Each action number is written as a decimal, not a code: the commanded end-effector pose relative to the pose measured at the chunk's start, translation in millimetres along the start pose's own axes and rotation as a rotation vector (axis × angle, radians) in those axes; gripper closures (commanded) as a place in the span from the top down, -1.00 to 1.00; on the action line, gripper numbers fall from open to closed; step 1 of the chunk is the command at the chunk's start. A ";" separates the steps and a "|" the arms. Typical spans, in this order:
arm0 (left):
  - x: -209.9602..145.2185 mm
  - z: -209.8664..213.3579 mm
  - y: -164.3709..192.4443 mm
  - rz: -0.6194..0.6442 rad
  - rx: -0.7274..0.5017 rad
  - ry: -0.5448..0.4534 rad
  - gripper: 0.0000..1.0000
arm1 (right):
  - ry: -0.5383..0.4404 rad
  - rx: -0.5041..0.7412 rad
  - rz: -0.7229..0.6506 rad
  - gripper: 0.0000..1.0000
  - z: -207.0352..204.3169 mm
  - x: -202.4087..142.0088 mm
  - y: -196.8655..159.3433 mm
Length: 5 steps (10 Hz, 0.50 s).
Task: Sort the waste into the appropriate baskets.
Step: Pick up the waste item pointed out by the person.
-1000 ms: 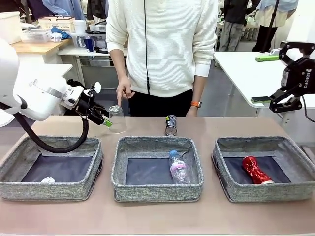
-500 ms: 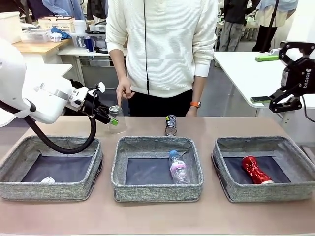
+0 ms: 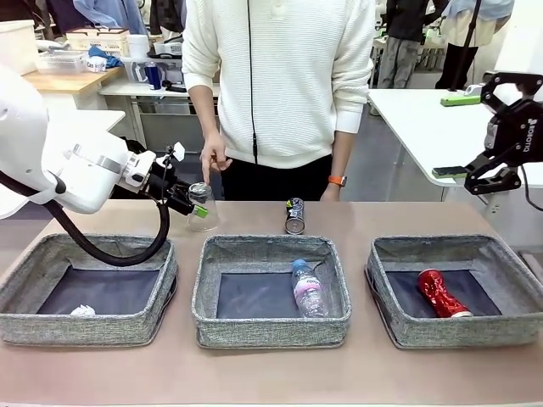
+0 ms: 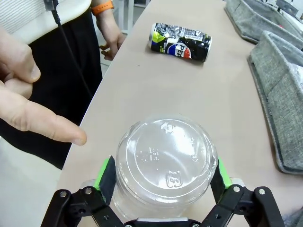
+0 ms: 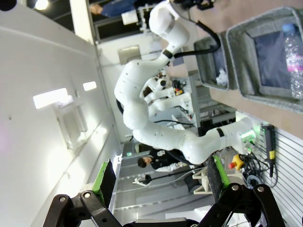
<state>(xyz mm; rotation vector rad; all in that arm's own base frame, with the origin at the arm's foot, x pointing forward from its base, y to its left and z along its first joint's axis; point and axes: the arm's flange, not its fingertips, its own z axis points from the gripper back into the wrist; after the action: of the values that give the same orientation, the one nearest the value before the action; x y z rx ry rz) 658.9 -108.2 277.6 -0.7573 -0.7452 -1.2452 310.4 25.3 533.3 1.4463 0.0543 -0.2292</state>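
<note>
1. Front view: the left gripper [image 3: 195, 202] reaches in from the left around a clear cup [image 3: 204, 217]. The cup stands upside down on the table [image 3: 254, 373], beyond the gap between the left basket [image 3: 89, 331] and the middle basket [image 3: 271, 326].
2. Left wrist view: the 2 green pads [image 4: 105, 172] touch the cup's walls, 1 on each side, so this gripper is closed on the cup.
3. A person's hand [image 3: 214, 161] hangs just above the cup, 1 fingertip near it but apart.
4. A dark can [image 3: 294, 215] lies on its side on the table behind the middle basket.
5. A bottle [image 3: 309, 288] lies in the middle basket, a red can [image 3: 441, 294] in the right basket [image 3: 462, 331], and a paper ball [image 3: 82, 311] in the left basket.
6. The right gripper [image 3: 441, 136] is raised at the right, its jaws wide with nothing between them.
</note>
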 end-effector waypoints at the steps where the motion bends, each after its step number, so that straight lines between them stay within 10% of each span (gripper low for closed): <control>1: -3.6 -1.4 0.6 -0.023 -0.008 -0.040 0.74 | 0.001 0.023 0.007 1.00 0.2 -0.2 3.3; 5: 0.0 0.3 2.3 -0.017 -0.043 -0.079 -0.02 | 0.001 0.023 0.007 1.00 0.2 -0.2 3.3</control>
<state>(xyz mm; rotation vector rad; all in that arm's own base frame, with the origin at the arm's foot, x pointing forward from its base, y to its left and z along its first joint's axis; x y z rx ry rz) 655.8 -109.2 276.6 -0.8224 -0.7559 -1.2480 310.4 25.2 533.3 1.4463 0.0544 -0.2292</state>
